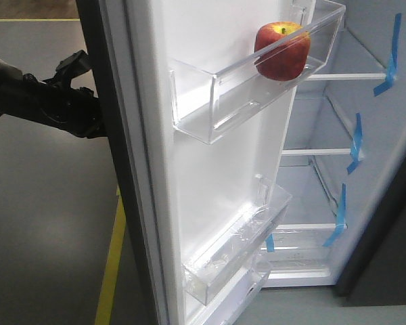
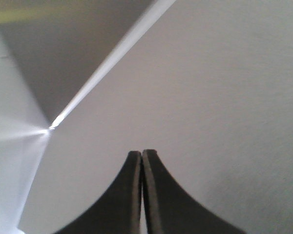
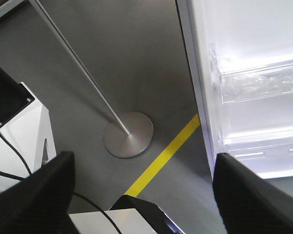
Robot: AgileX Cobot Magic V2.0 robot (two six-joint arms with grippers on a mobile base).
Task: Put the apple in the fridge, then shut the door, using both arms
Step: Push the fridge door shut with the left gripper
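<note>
The small round red-and-yellow apple (image 1: 282, 51) sits in a clear plastic bin (image 1: 210, 115), upper centre, on the tall dark-grey door (image 2: 224, 97). The left gripper (image 2: 141, 155) is pressed together at the door's outer face. The right gripper (image 3: 144, 170) is spread and empty. The door is likely stiff and heavy, so push flat and gently.

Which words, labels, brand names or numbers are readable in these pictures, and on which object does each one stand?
No text can be read in any view.
The door, its bins, the apple, the blue tape and the yellow floor line show no lettering.
</note>
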